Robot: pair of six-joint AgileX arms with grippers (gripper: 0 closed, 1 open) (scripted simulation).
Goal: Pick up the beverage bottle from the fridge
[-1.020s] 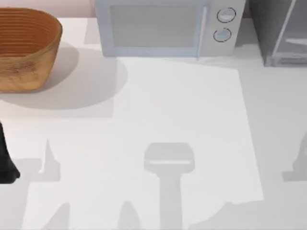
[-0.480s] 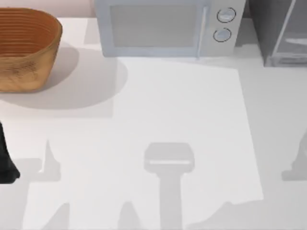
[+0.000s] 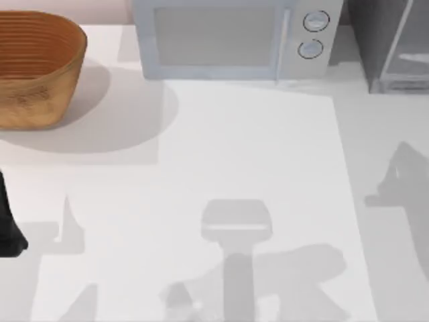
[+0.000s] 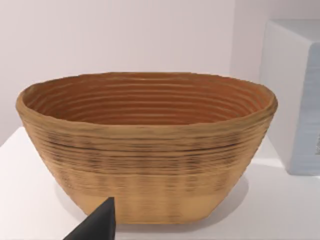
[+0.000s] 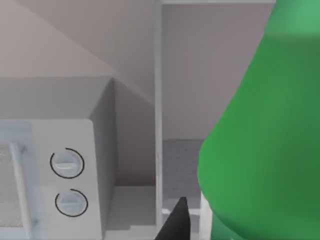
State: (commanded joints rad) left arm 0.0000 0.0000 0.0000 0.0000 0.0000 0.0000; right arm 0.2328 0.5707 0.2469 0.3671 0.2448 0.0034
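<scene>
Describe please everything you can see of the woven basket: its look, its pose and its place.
The basket is an oval bowl of tan, ribbed weave, darker orange-brown inside, and nothing lies in the part of its inside that shows. It stands upright on the white table at the far left, left of the microwave and apart from it. Nothing touches it but the table.

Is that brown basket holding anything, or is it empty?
Empty. The left wrist view looks into the basket and shows bare ribbed inner walls; the top view also shows nothing above its rim. Its very bottom is hidden.
</scene>
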